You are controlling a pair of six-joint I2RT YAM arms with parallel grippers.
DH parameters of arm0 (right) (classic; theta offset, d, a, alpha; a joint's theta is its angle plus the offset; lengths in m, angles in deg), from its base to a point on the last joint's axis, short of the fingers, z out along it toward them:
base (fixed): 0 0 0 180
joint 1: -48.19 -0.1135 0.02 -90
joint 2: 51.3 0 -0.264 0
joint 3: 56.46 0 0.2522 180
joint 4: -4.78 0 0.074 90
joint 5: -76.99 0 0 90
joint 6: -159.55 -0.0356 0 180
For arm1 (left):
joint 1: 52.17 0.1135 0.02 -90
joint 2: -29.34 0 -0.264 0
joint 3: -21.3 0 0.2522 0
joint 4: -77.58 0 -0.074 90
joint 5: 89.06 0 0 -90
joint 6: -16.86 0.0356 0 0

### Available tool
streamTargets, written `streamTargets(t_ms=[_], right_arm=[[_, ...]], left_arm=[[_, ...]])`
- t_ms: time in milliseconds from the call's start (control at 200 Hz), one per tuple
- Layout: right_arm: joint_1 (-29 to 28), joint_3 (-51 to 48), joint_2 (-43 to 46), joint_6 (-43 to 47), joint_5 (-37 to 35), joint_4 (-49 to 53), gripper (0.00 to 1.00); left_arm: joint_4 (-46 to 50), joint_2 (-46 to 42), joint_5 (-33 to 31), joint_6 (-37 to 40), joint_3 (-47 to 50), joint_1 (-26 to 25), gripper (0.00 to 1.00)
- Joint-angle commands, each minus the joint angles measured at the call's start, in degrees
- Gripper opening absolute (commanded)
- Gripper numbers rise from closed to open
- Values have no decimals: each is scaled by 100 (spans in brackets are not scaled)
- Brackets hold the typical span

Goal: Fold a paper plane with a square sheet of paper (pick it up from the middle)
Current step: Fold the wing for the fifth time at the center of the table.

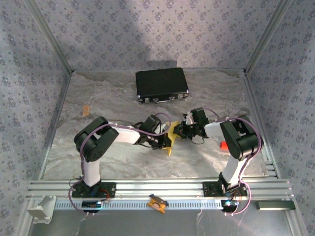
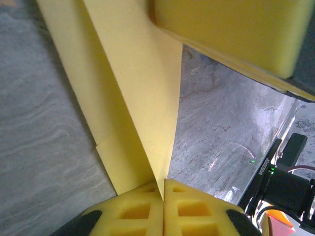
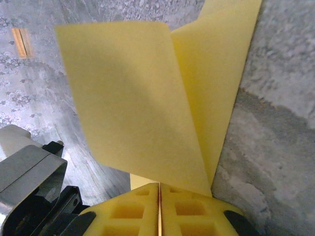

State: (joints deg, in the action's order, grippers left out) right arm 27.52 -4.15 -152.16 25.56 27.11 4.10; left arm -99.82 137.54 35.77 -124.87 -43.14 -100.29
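The grey marbled surface (image 1: 123, 157) spreads beneath the left claw (image 1: 166, 140) and the right claw (image 1: 177, 133). The black case (image 1: 162, 85) lies beyond them, well apart. The yellow sheet of paper (image 1: 172, 139), folded into layers, sits between the claws. The left claw (image 2: 163, 196) pinches it, pads pressed together, and the right claw (image 3: 159, 196) pinches it from the opposite side
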Motion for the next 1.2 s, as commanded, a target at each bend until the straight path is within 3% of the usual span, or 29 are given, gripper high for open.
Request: streamTargets(t_ms=[0, 175, 255, 370, 550, 720, 804, 879, 1069, 1194], right_arm=[[-199, -46, -292, 193, -514, 448, 11], [-195, -10, -279, 250, -541, 538, 11], [-192, -18, -288, 242, -553, 538, 11], [-208, 26, -316, 223, -536, 521, 11], [-238, 18, -338, 223, -558, 526, 11], [-262, 15, -320, 212, -606, 536, 11], [-281, 40, -329, 250, -598, 607, 10], [-281, 48, -300, 268, -683, 697, 9], [-300, 117, -255, 337, -782, 892, 9], [-323, 149, -250, 338, -860, 963, 9]], left_arm=[[506, -94, 164, 52, 190, -168, 12], [587, -265, 73, 41, 267, -181, 13], [466, -316, 162, 35, 320, -196, 4], [442, -322, 189, 66, 328, -208, 0], [353, -197, 279, 12, 326, -234, 0], [483, -224, 166, 14, 398, -254, 14], [435, -294, 154, -26, 467, -260, 15], [338, -350, 172, -39, 527, -278, 0], [339, -328, 182, -39, 602, -286, 0], [299, -422, 142, -81, 677, -295, 12]])
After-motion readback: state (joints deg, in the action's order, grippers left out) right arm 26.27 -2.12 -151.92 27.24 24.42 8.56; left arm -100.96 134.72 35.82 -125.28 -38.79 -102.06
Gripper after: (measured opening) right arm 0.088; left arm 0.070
